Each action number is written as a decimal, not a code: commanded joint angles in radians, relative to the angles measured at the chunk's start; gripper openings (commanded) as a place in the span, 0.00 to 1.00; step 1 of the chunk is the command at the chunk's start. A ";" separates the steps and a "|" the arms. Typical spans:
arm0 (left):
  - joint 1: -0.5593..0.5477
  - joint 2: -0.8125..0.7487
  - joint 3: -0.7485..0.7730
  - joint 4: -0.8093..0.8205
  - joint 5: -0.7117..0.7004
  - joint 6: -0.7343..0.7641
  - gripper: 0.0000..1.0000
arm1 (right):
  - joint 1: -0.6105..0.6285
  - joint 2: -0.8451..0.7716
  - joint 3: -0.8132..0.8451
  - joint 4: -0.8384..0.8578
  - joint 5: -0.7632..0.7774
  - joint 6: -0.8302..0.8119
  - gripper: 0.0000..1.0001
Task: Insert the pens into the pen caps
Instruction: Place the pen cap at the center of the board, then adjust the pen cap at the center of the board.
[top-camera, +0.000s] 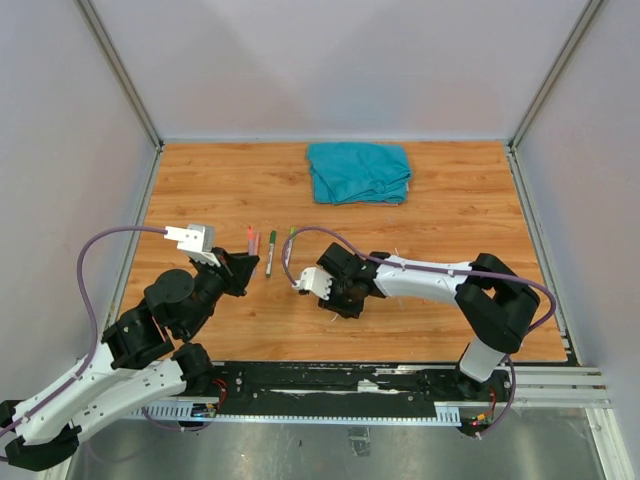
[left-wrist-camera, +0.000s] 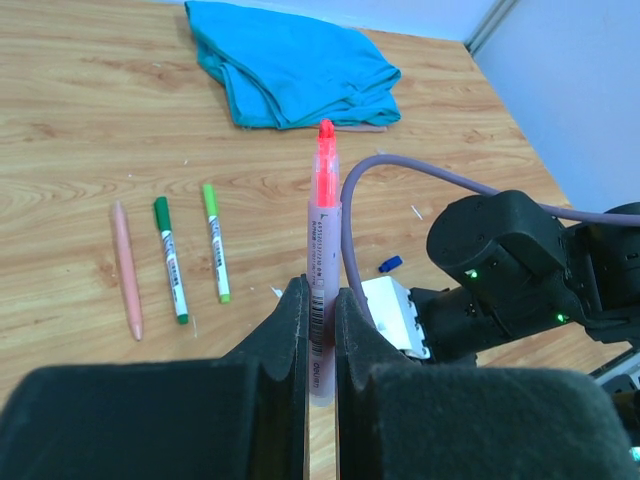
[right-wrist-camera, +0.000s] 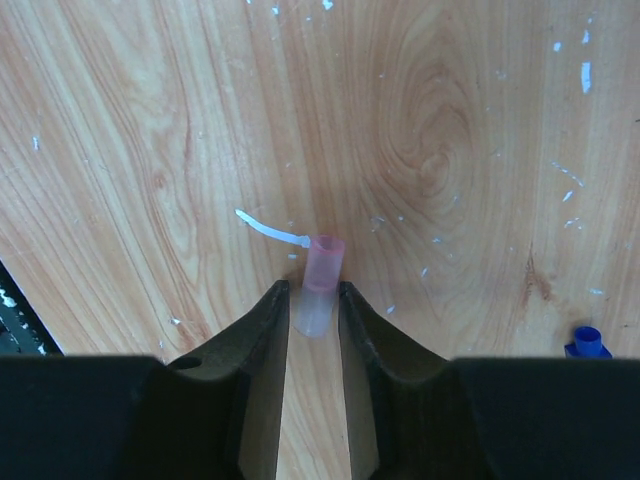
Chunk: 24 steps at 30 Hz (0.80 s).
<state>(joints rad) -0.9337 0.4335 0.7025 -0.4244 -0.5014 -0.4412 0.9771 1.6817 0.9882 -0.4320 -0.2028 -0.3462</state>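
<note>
Pinching the pale barrel of a red pen (left-wrist-camera: 322, 220), the left gripper (left-wrist-camera: 320, 300) has its jaws closed tight on both sides of it. The pen points away from the wrist camera with its bare red tip at the far end, held above the wooden table (top-camera: 450, 220).

The right gripper (right-wrist-camera: 312, 290) hangs low over the boards toward the middle of the table. Its jaws stand a little apart, with a pink cap (right-wrist-camera: 320, 270) between the fingertips. The cap is a short translucent tube that leans slightly, its open mouth facing away from the fingers. Whether the fingers (right-wrist-camera: 265, 330) press on it or only flank it, I cannot tell. A thin white scrap (right-wrist-camera: 270, 230) lies on the wood just beyond the cap. A blue cap (right-wrist-camera: 588, 342) sits well off to one side, and in the left wrist view it lies just past the right arm's white camera housing (left-wrist-camera: 395, 315).

Three more pens lie side by side on the table beyond the left gripper, roughly parallel and not touching. They are a pink pen (top-camera: 251, 238), a dark green pen (top-camera: 271, 252) and a light green pen (top-camera: 291, 240). A folded teal cloth (top-camera: 358, 172) rests near the far edge. A purple cable (left-wrist-camera: 440, 180) arcs over the right arm.
</note>
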 joint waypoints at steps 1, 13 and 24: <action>-0.004 -0.017 0.012 -0.004 -0.025 0.003 0.00 | 0.011 0.007 0.022 -0.003 0.038 0.000 0.30; -0.004 0.013 0.060 -0.066 -0.043 0.044 0.00 | 0.011 -0.257 -0.075 0.211 0.311 0.316 0.59; -0.004 0.045 0.086 -0.092 -0.049 0.067 0.01 | 0.009 -0.435 -0.178 0.165 0.679 1.087 0.79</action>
<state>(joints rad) -0.9337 0.4675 0.7425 -0.5102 -0.5404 -0.4000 0.9771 1.2709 0.8562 -0.2363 0.3359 0.4068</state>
